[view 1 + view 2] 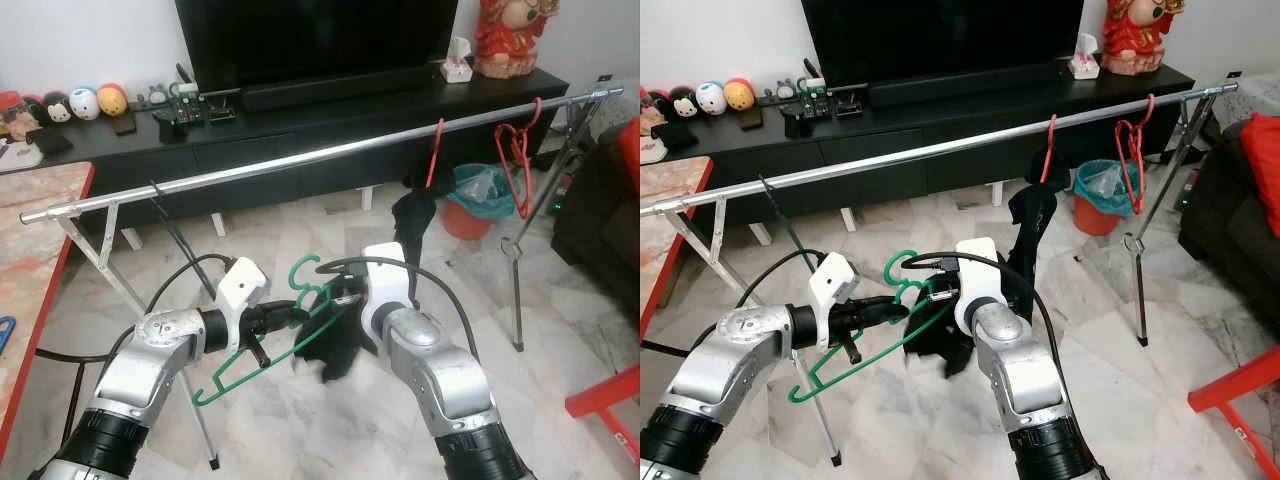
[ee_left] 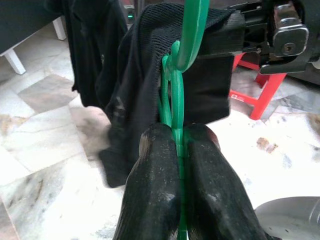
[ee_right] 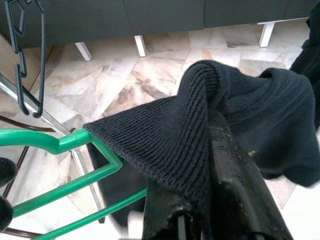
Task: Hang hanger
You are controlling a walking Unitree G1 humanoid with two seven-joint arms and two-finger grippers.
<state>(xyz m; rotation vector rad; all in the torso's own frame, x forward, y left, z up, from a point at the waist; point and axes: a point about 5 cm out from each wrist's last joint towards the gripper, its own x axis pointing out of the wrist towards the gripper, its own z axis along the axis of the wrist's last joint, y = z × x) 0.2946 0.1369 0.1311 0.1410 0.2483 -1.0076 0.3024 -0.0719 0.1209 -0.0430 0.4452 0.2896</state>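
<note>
Your left pincer [image 2: 177,150] is clenched on the green hanger [image 1: 262,345], held below the rail [image 1: 300,160]. Your right pincer [image 3: 200,200] grips black cloth [image 3: 200,120] draped over it.

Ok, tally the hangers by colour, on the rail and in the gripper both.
Green hanger: 1, in the left gripper
Black hanger: 1, on the rail
Red hangers: 2, on the rail
Total: 4
</note>
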